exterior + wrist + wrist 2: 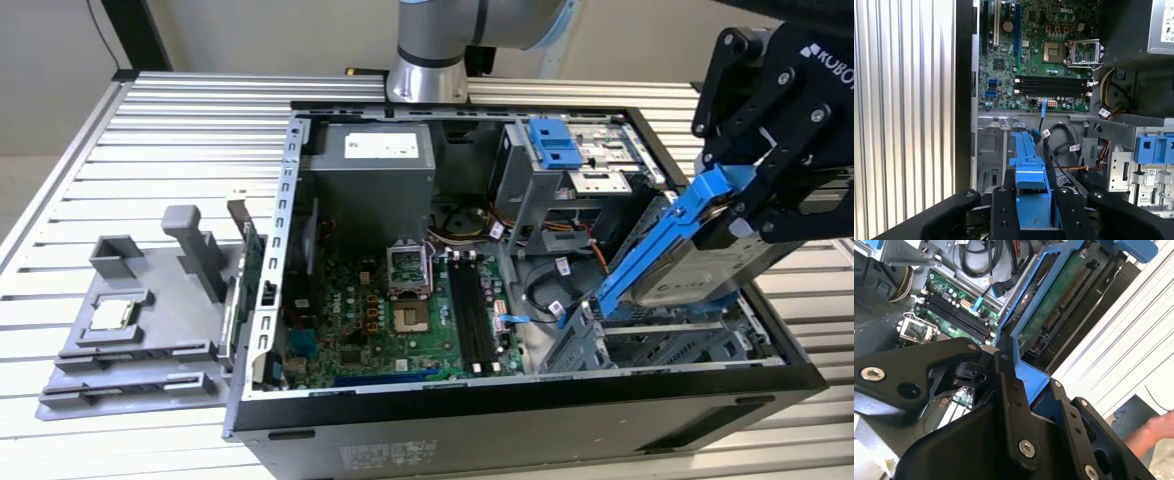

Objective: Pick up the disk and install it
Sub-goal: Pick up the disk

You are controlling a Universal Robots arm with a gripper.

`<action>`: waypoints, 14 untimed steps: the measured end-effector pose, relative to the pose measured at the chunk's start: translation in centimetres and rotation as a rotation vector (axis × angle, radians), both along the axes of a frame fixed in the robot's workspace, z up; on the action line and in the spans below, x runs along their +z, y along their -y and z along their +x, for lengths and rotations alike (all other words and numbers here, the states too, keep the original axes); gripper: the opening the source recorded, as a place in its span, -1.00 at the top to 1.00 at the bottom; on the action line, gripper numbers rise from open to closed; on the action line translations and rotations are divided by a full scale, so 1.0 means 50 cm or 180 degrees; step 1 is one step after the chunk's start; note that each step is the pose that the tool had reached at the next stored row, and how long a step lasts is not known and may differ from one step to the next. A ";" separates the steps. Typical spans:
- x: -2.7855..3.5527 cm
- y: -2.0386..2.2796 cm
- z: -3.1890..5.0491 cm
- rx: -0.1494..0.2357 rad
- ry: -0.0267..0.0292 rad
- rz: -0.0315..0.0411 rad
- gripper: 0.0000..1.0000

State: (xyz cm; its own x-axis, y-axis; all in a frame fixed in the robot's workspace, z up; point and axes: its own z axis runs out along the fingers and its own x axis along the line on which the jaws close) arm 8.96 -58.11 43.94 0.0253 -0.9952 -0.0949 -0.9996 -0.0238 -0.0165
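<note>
Robot arm's fingers (774, 200) are clenched on the disk (691, 272), gripping it by the blue rail frame (657, 245) at its upper end. The grip sits over a corner of the open PC case (534, 425), which stands on the slatted bench (160, 130).

The disk is off the bench & tilted. Its long axis runs from the fingers down & away into the case, w/ the low end dipping toward the metal drive bay (667, 340) just beneath. Whether that end touches the bay can't be told.

In the second wrist view the disk's green circuit-board side (1054, 305), w/ its connector, faces the camera, and one black finger sits on either flank of the frame. In the first wrist view the frame points straight out from between the fingers toward the bay, w/ the mobo (1054, 65) further beyond.

Judged: pick-up done, disk not yet seated. The bay lies just past the disk's far end, approx in line w/ its long axis.
</note>
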 end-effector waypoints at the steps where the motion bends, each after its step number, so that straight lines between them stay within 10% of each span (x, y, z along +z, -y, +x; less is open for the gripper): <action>1: -0.003 0.0001 0.000 0.0000 0.0000 0.0000 1.00; 14: -0.042 0.0017 0.000 -0.0001 -0.0001 0.0000 1.00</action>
